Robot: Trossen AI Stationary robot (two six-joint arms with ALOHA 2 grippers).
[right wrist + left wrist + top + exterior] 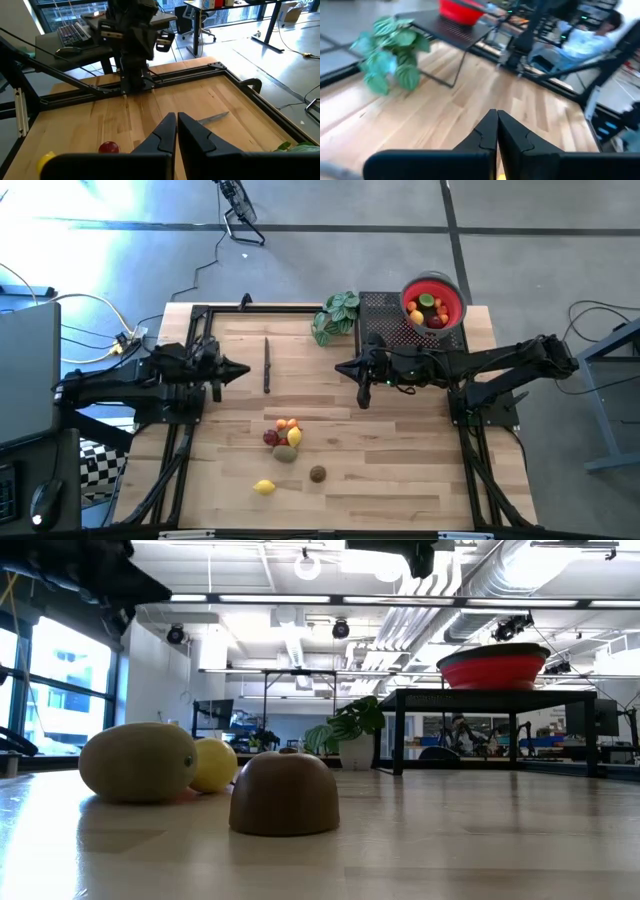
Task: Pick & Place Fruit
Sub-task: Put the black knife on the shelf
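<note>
The left end effector [243, 371] is hovering over the left part of the counter [400, 470], its fingers pressed together and holding nothing. A few fruit [285, 436] are lying near the front edge, and more are sitting in the red bowl [452, 298] at the back right corner. The right end effector [340, 367] is hovering mid-counter, fingers together.

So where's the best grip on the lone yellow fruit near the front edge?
The yellow fruit lies alone on the table, long axis roughly left to right. I'd come straight down and close the fingers across its narrow middle. Nothing crowds it; the brown fruit sits well apart. Left gripper looks nearer than the right gripper; both are shut and empty.
</note>
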